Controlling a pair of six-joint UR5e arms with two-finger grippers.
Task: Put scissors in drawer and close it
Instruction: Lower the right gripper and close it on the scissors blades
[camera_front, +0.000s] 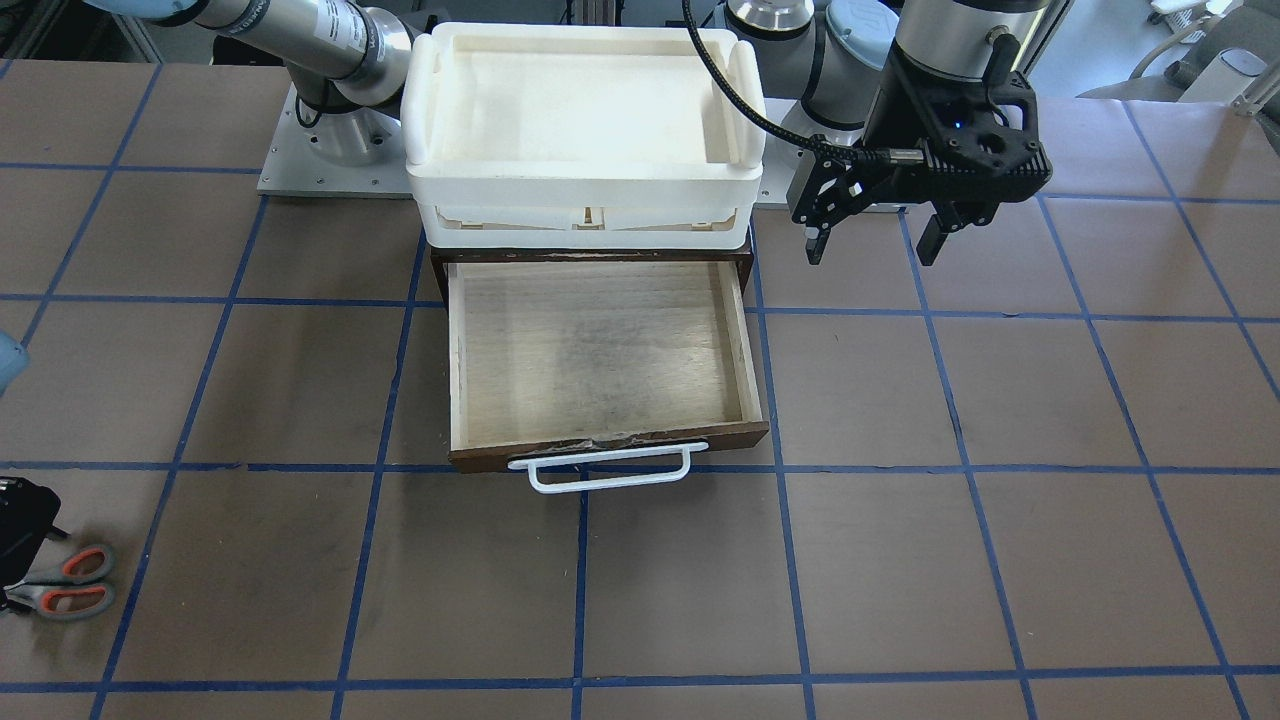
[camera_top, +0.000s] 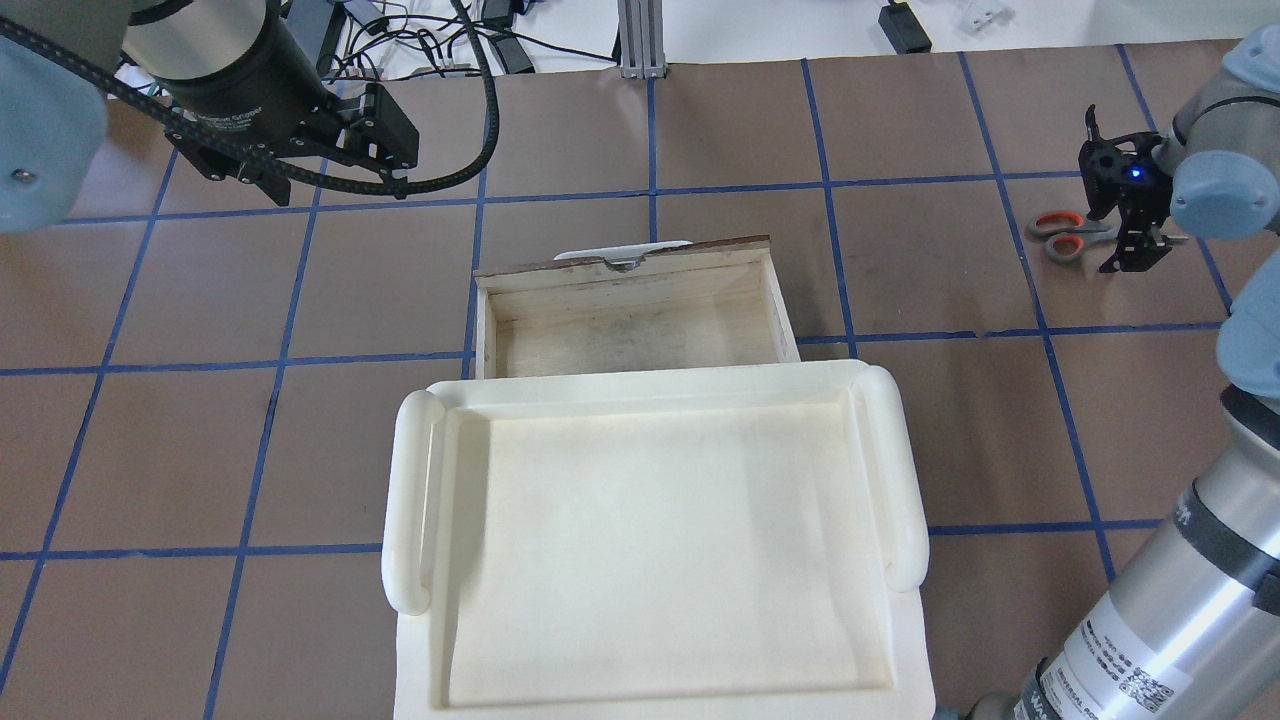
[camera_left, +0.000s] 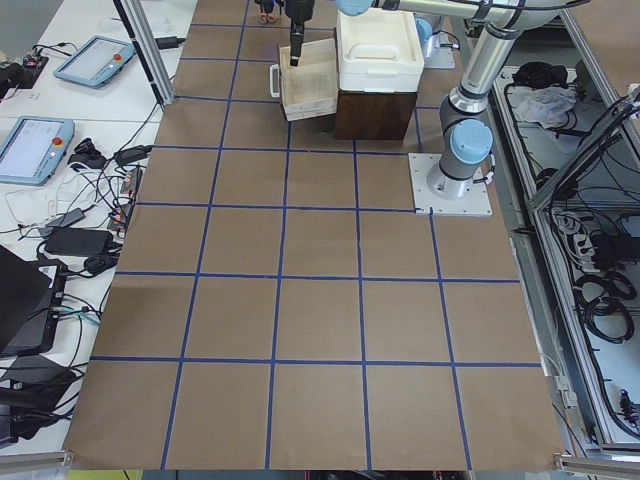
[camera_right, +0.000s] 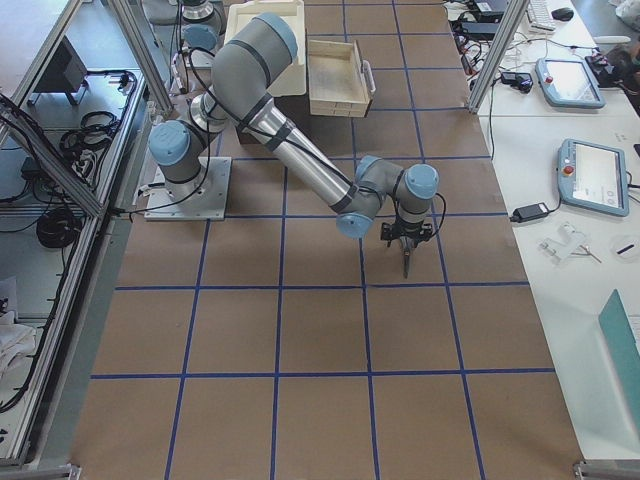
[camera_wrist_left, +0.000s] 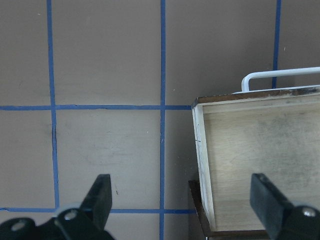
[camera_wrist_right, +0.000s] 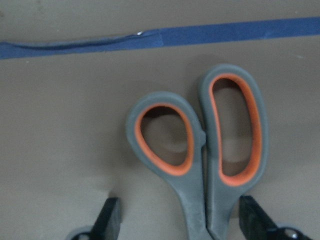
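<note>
Straddling right gripper (camera_wrist_right: 182, 222): fingers (camera_wrist_right: 107, 220) spread wide, one on each side of the scissors' shanks just below the handle loops; not clamped on anything; low over the table.
Scissors (camera_wrist_right: 205, 150): flat on the table (camera_front: 1000, 550) at the robot's far right, blades shut, grey loops lined orange and pointing toward the drawer's side; beside a blue tape line; well apart from the drawer.
Left gripper (camera_front: 870, 245): fingers parted, holding nothing; hanging above the table just beside the drawer's left wall.
Drawer (camera_front: 745, 340): pulled far out from under its dark brown case, pale plywood floor showing, front a little askew.
Handle (camera_front: 600, 470): white bar on the dark front, facing away from the robot.
White tray (camera_front: 420, 110): stacked on top of the case, behind the pulled-out drawer.
</note>
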